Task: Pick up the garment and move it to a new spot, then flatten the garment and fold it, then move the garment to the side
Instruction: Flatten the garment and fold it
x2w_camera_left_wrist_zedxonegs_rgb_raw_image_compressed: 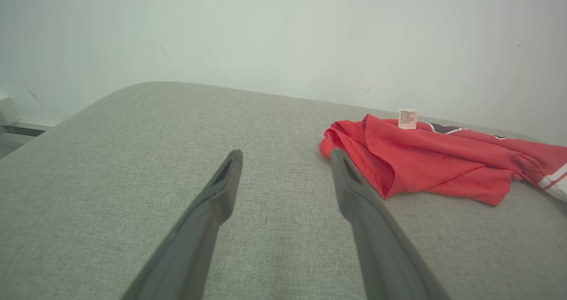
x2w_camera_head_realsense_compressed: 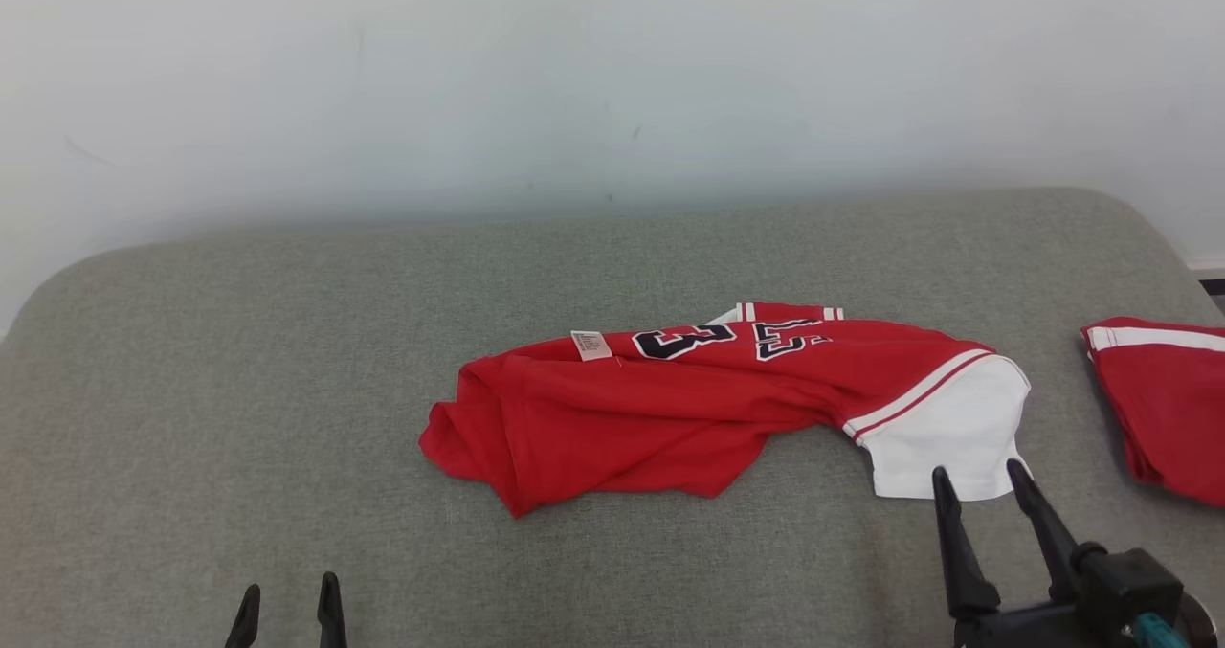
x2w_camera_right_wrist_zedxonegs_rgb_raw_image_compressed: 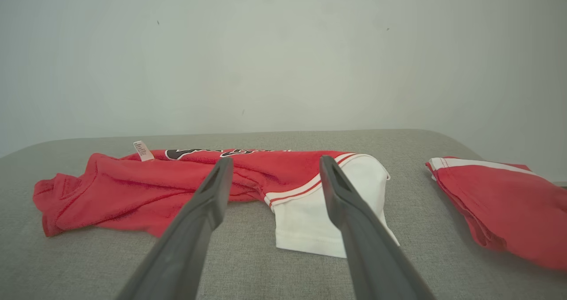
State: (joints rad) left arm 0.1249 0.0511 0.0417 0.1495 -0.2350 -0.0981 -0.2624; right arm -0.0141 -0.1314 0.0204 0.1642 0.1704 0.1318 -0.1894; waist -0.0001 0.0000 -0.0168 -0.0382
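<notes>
Nearest, over the near edge of the pad (x2w_camera_head_realsense_compressed: 191,390), the left gripper (x2w_camera_head_realsense_compressed: 289,598) hangs with fingers apart and nothing between them, well short of the jersey (x2w_camera_head_realsense_compressed: 670,409). The right gripper (x2w_camera_head_realsense_compressed: 979,483) stands further in over the pad's right half, fingers likewise spread and empty, tips at the near hem of the white sleeve (x2w_camera_head_realsense_compressed: 947,437); they are above the cloth, not touching it. The jersey lies crumpled about mid-pad, slightly right of centre, its length running across the pad, label (x2w_camera_head_realsense_compressed: 590,345) turned up and the number print along its far edge. Judgement: it is neither flattened nor folded, and one open gripper facing each end suits a two-handed take. A second red garment (x2w_camera_head_realsense_compressed: 1163,399) sits at the pad's right edge, apart from the jersey, probably set aside. Behind the pad's far edge rises a bare pale wall (x2w_camera_head_realsense_compressed: 574,74). The left wrist view brings out the layered, stitched folds at the jersey's left end, which the head view merges into one red mass; the right wrist view shows the sleeve framed between its fingers and the strip of bare pad between the two garments; the head view alone sets both grippers against the jersey together
</notes>
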